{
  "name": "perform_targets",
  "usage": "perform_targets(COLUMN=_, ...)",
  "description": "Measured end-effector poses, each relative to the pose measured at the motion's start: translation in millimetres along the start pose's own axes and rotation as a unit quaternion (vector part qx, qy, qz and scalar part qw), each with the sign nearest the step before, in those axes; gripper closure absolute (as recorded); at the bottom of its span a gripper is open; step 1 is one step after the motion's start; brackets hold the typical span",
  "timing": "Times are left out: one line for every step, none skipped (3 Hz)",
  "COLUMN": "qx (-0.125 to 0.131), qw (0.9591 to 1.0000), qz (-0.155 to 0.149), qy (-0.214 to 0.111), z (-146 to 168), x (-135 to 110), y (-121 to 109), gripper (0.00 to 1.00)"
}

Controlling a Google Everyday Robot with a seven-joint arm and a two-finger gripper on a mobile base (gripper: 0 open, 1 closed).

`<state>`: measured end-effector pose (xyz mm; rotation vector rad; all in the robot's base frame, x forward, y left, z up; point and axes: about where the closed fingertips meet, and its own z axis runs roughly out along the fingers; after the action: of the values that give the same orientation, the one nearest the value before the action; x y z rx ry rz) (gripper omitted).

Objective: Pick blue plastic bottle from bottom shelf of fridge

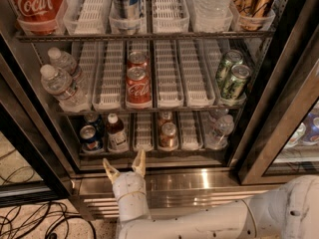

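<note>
The fridge [249, 133] stands open in front of me. On its bottom shelf [149, 152] the blue plastic bottle [116, 132] stands upright, second lane from the left, with a white cap, dark liquid and a pale label. A dark blue soda can [89, 138] stands just left of it. My gripper [124, 167] is open, its two tan fingers pointing up. It hovers before the steel base just below the shelf's front edge, slightly right of and below the bottle, touching nothing.
A brown can [168, 135] and a clear water bottle [219, 131] share the bottom shelf. The middle shelf holds water bottles [60, 86], red cola cans [138, 86] and green cans [233, 81]. The dark door frame [279, 108] is at right. Cables [30, 220] lie on the floor at left.
</note>
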<state>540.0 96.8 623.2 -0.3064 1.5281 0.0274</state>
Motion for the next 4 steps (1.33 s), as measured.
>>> perform_targets(qx=-0.011, qw=0.9998, qz=0.012, qy=0.007, z=3.8, x=1.0, y=1.2, gripper=0.26)
perform_targets(qx=-0.023, qw=0.9994, qz=0.024, qy=0.013, z=9.8, x=1.2, y=4.7, gripper=0.27)
perform_targets(qx=-0.031, qw=0.999, qz=0.029, qy=0.011, z=17.3, x=-0.8, y=8.0, gripper=0.27)
perform_targets(qx=-0.035, qw=0.999, qz=0.027, qy=0.008, z=26.8, x=-2.1, y=9.8, gripper=0.27)
